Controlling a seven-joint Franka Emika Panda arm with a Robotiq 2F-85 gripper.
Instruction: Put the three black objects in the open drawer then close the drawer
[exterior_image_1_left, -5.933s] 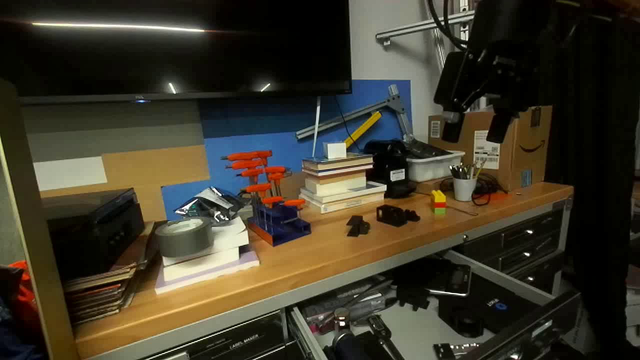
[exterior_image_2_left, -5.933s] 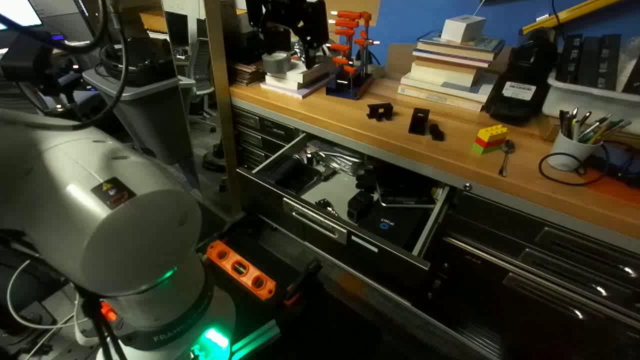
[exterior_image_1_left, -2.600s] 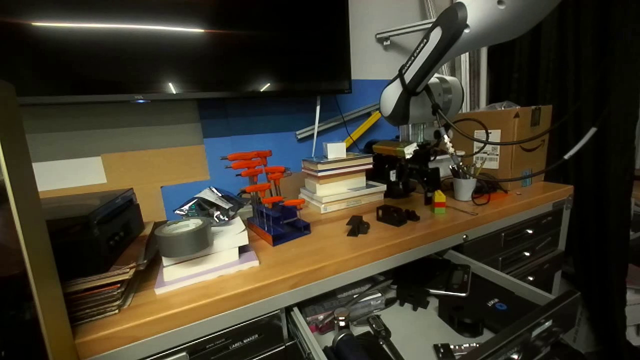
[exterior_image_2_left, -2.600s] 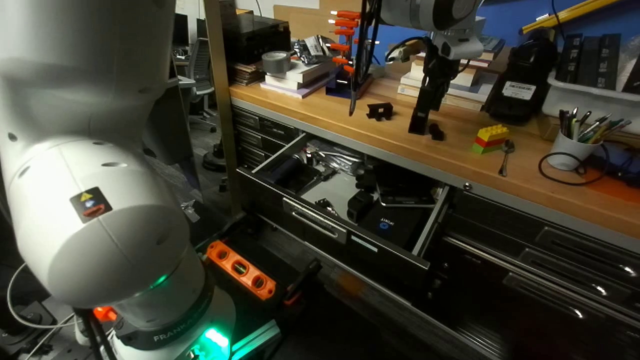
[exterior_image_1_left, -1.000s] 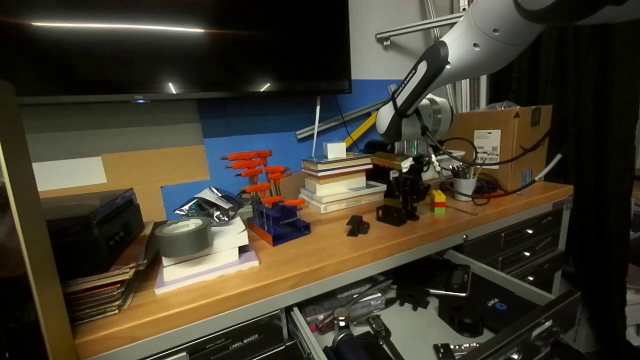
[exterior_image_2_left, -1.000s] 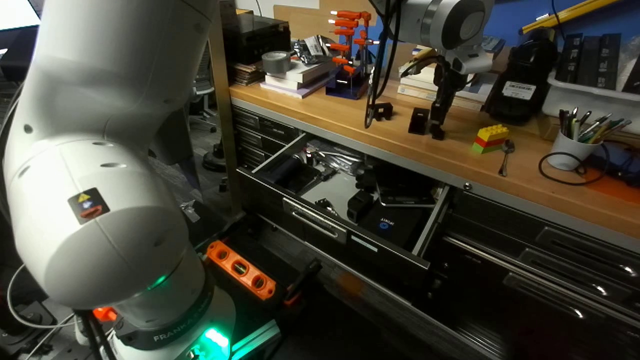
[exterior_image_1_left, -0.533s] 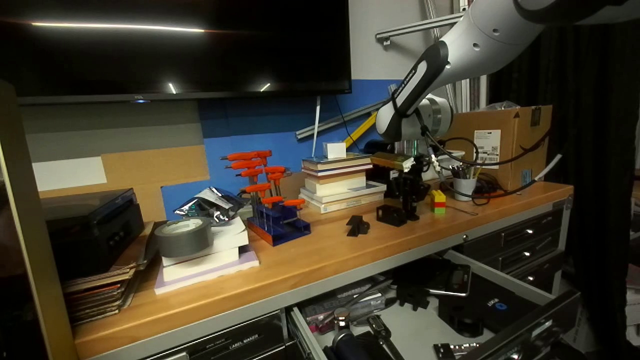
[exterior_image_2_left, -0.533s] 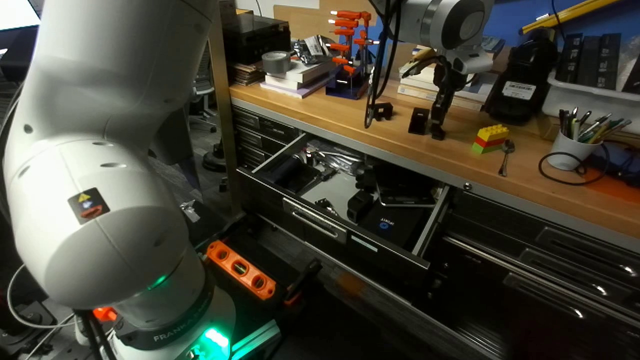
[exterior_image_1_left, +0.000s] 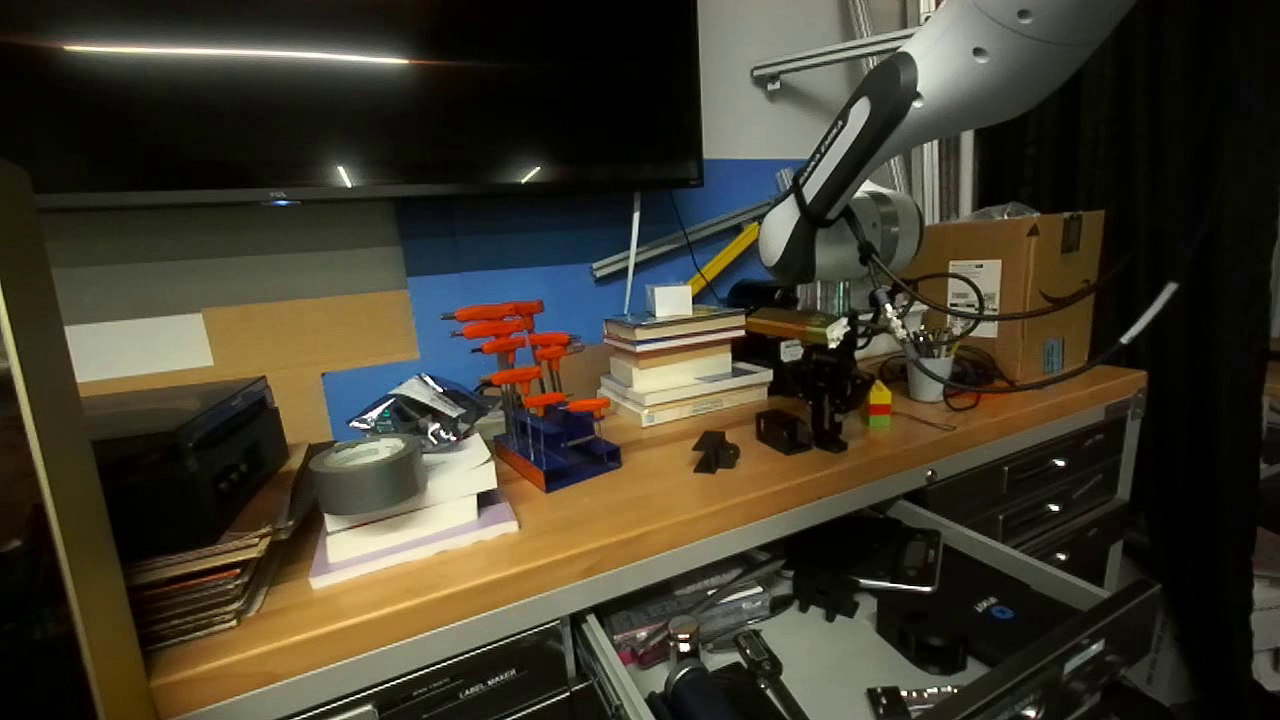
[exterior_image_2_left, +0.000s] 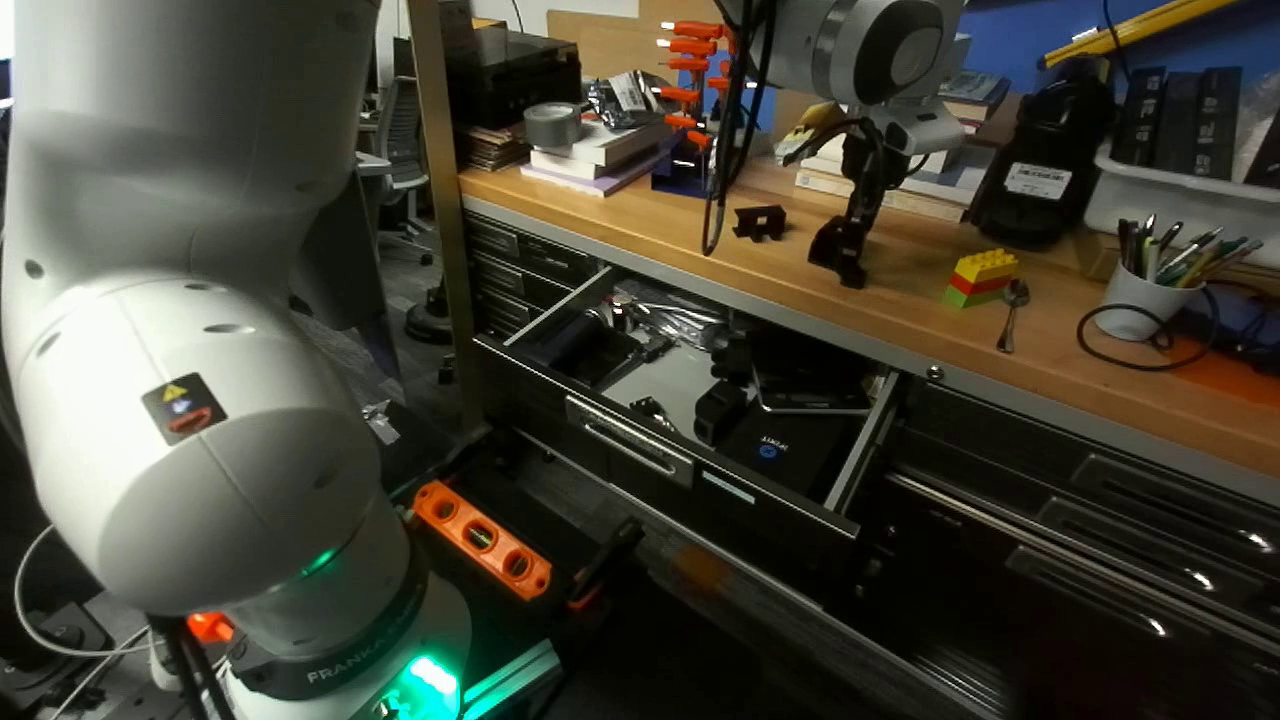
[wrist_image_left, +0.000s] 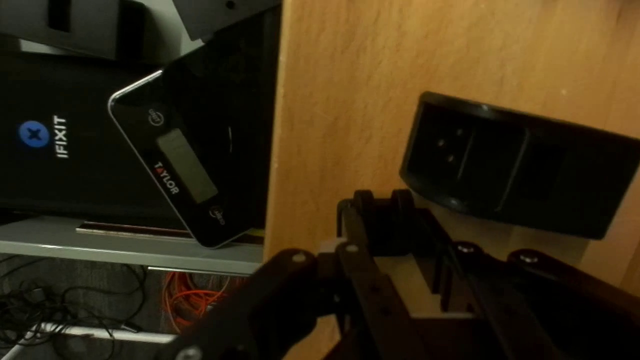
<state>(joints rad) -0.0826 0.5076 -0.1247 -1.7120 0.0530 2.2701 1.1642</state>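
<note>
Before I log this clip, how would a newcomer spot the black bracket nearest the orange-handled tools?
Start with the wooden workbench above the open drawer. On it, find the blue rack of orange-handled tools. The black bracket comes next toward the gripper; unlike the black holder right beside the gripper, it sits apart, by itself.

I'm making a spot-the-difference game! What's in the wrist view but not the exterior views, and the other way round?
Only the wrist view: the readable word TAYLOR on the scale, and pale dots inside a black object.
Only the exterior views: toy blocks, a pen cup and orange-handled tools.
Shared: the gripper, the open drawer, that scale and that black object.
</note>
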